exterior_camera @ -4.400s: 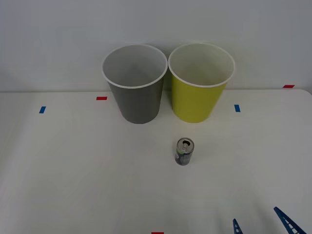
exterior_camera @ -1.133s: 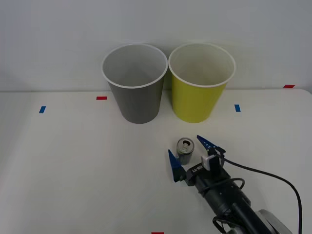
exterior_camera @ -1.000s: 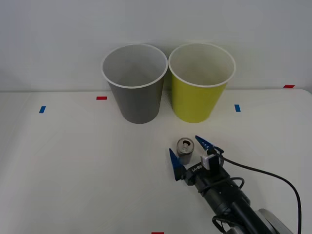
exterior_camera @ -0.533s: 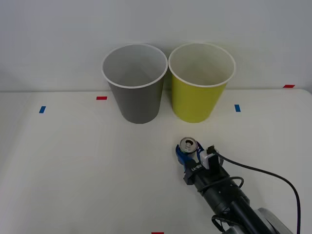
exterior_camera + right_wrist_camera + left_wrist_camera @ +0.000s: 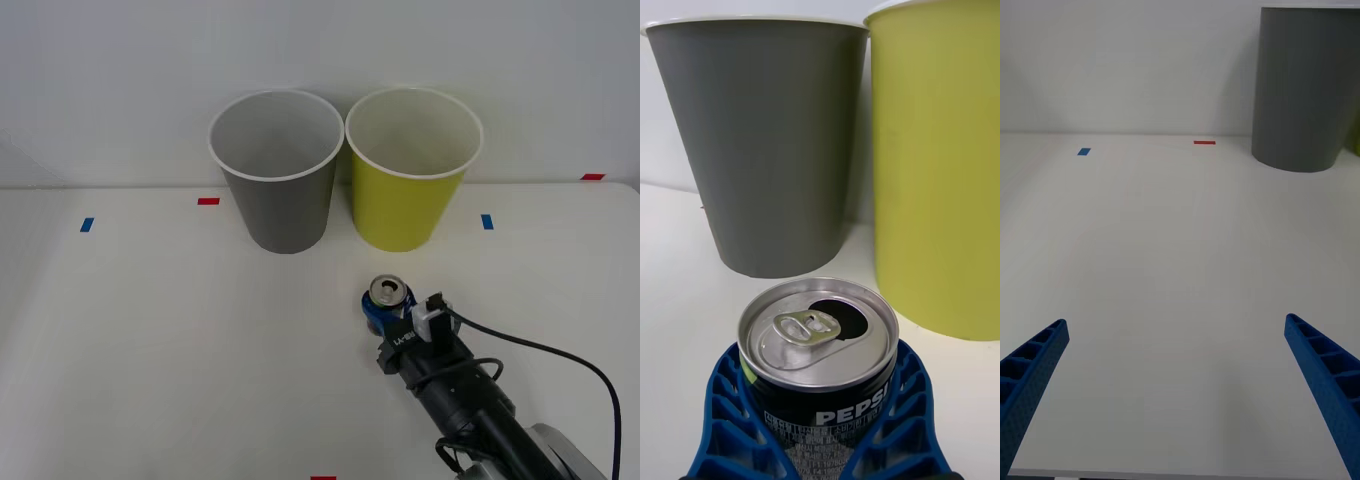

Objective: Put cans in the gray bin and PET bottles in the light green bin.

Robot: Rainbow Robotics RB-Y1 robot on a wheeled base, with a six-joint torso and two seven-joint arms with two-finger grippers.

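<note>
A small dark can [image 5: 386, 296] with a silver top stands upright on the white table, in front of the light green bin [image 5: 410, 170]. My right gripper [image 5: 386, 312] is shut on it, its blue fingers [image 5: 726, 409] wrapped around the can's [image 5: 820, 352] sides. The gray bin [image 5: 279, 172] stands to the left of the green one, and both bins [image 5: 771, 150] [image 5: 940, 165] rise just beyond the can. My left gripper [image 5: 1180, 390] hangs open over bare table, far from the gray bin [image 5: 1306, 86].
Small red [image 5: 208, 201] and blue [image 5: 487, 221] tape marks dot the table around the bins. A white wall stands close behind the bins. A black cable [image 5: 540, 355] trails from my right arm.
My right gripper came in from the lower right, straddled the can with its fingers open, then shut on it. The can has shifted slightly.
</note>
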